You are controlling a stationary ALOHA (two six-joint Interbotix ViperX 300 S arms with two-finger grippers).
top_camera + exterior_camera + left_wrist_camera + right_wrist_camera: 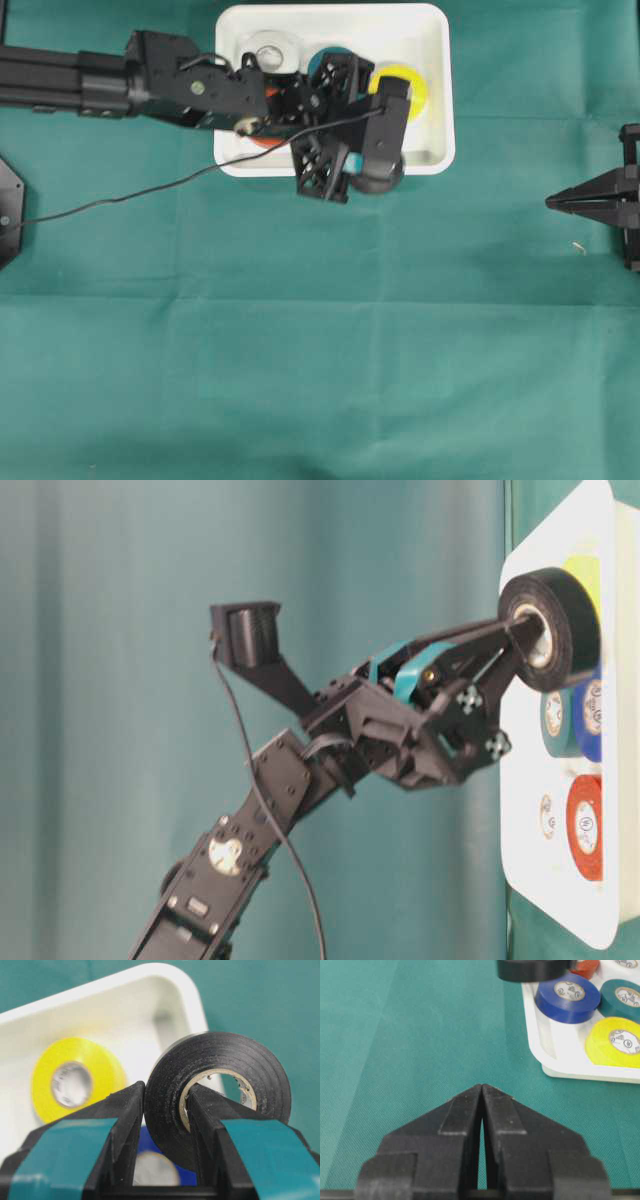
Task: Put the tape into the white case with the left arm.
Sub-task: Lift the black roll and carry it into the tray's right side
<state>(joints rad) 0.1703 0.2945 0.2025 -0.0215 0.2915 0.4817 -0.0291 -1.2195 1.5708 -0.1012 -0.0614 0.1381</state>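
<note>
Left arm (pixel 190 85) carrying a black tape roll (pixel 220 1090) toward the white case (pixel 436 60). The left jaws (pixel 165 1105) are clamping the roll through its wall: one finger is pressing the outer black face, the other is sitting inside the cardboard core, so the roll is standing on edge between the tips and projecting beyond them. Seen from the table-level camera, the black tape roll (pixel 548 628) is hanging at the fingertips, lifted off the green worktop (pixel 320 350) and overlapping the near rim of the white case (pixel 560 540).

Progress, as judged from these views: the pick-up and lift are done, and the carry is almost complete. From overhead the roll is sitting at the case's near edge, partly over the rim, not yet clearly above the open floor. What is left is a short advance over the rim, a lowering, and a release.

Already lying inside the case, ahead of the jaws: a yellow tape roll (pixel 75 1080) ahead and to the left of the tips, a blue tape roll (pixel 568 997) just below and beyond them, a teal tape roll (pixel 622 999), a red tape roll (pixel 585 825) and a pale roll (pixel 270 50).

The right jaws (pixel 482 1090) are pressed together, holding nothing, resting well apart from the case over bare worktop.
</note>
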